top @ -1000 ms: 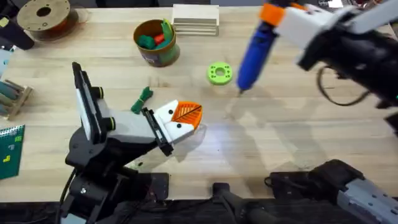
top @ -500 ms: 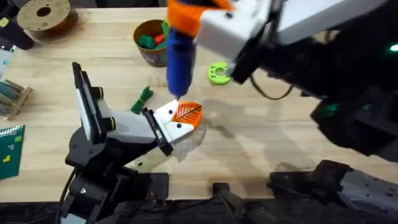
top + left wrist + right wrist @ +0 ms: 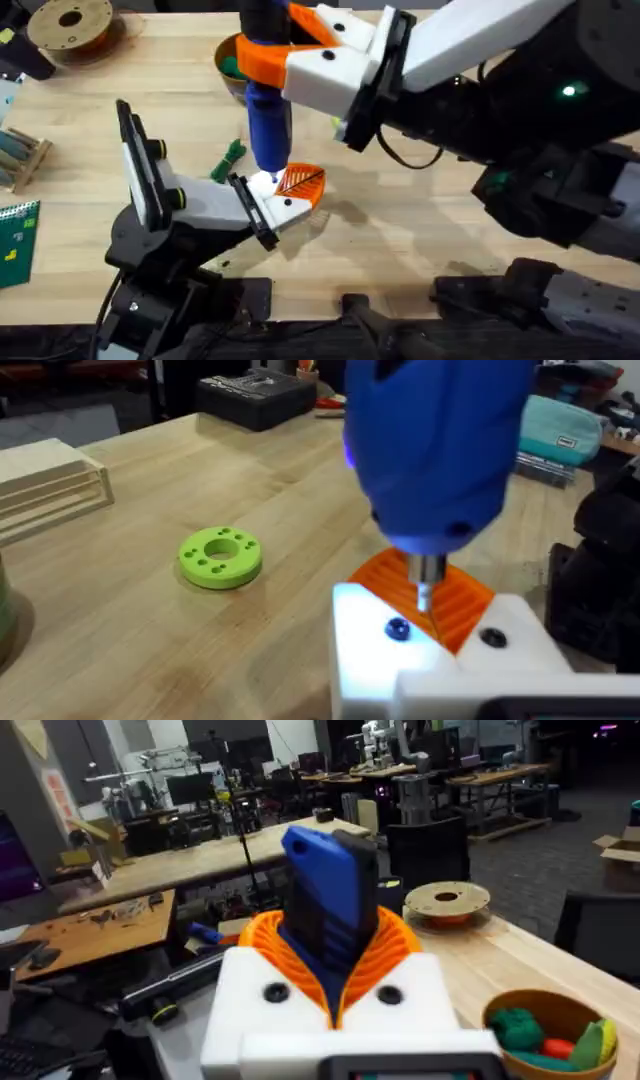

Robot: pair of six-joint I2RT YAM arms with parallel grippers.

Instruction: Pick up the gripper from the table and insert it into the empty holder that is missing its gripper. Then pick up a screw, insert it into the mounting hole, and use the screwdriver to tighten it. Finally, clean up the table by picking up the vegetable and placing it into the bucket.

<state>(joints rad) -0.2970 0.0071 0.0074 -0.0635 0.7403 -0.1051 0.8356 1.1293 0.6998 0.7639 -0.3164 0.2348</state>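
Tightening step is judged in hand: the screwdriver [image 3: 268, 125] is pinched upright in the right gripper [image 3: 300, 55] at upper centre of the overhead view, its tip set on the white holder [image 3: 268, 196] of the left gripper [image 3: 290, 200] at centre; whether that jaw is spread cannot be told. The orange gripper [image 3: 301, 183] is seated. Next, tip alignment with the screw [image 3: 398, 629] is needed. Farther back, vegetable [image 3: 229, 158] is still on the table [image 3: 480, 230], green ring [image 3: 221, 556] nearby, bucket [image 3: 232, 75] partly behind the arm.
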